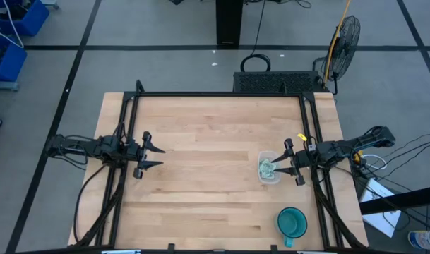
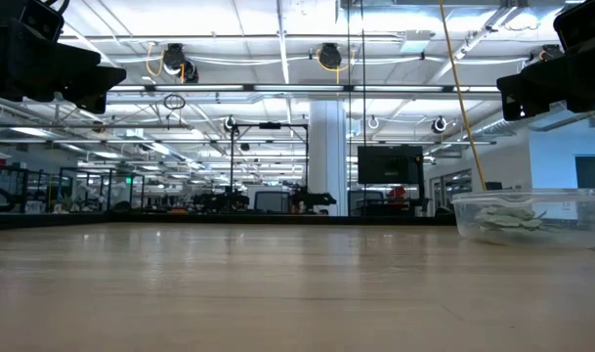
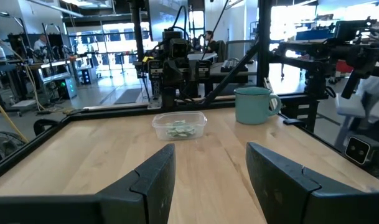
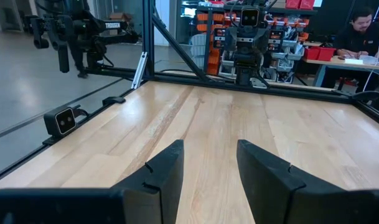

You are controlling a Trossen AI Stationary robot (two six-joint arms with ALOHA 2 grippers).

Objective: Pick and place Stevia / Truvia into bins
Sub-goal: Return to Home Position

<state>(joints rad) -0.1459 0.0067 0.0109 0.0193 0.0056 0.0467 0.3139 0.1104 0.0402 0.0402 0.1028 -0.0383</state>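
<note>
Your Stevia packets [image 1: 267, 168] lie in the clear bin [image 1: 270, 180]. Left end effector [image 1: 155, 156] and right end effector [image 1: 284, 162] hang partly open, empty; the right, well above the bin, would clear it pulling home.

**Open middle, clutter on the right**

The tabletop [image 1: 207, 134] lies bare across its middle, free for a gripper to pass. On the right stands the clear tub [image 1: 260, 156] of packets [image 1: 267, 168], with the right gripper [image 1: 291, 164] partly open well above it. The teal cup [image 1: 292, 222] stands apart, near the front edge. The left gripper [image 1: 157, 157], also partly open, hangs at the left.
</note>
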